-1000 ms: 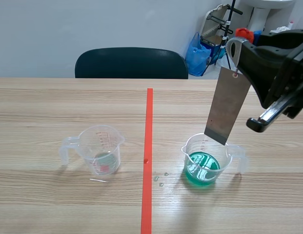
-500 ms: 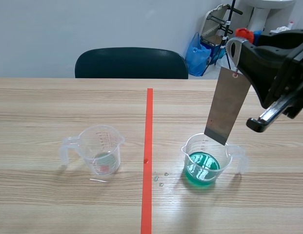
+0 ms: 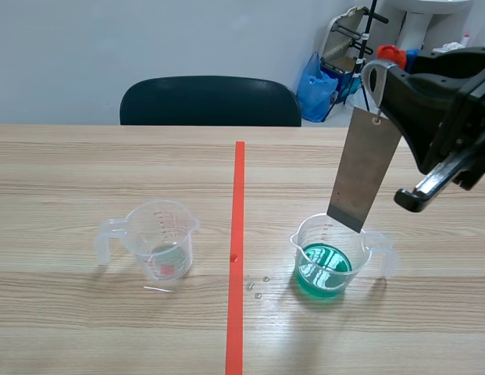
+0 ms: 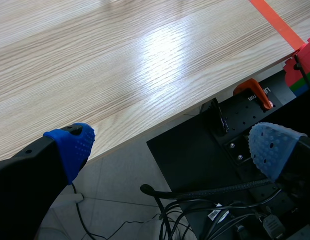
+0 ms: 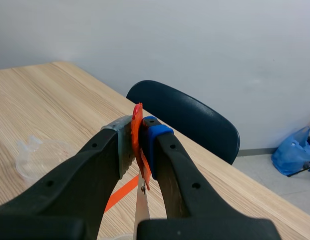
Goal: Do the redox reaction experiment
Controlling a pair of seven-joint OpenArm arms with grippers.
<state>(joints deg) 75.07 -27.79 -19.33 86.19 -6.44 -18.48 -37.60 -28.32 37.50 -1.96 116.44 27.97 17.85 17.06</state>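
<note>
Dip step | right gripper [image 5: 140, 135] clenched on flat grey metal strip [image 3: 364, 168], seemingly over clear green-liquid beaker [image 3: 329, 258] | next: lower straight | left gripper [image 4: 172, 146] released

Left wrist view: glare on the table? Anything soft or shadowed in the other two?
Left wrist view: broad white glare on the table, grain paler there. Right wrist view: empty beaker beyond the fingers looks slightly soft. Scene view: faint shadows beside the green beaker; metal strip evenly lit.
</note>
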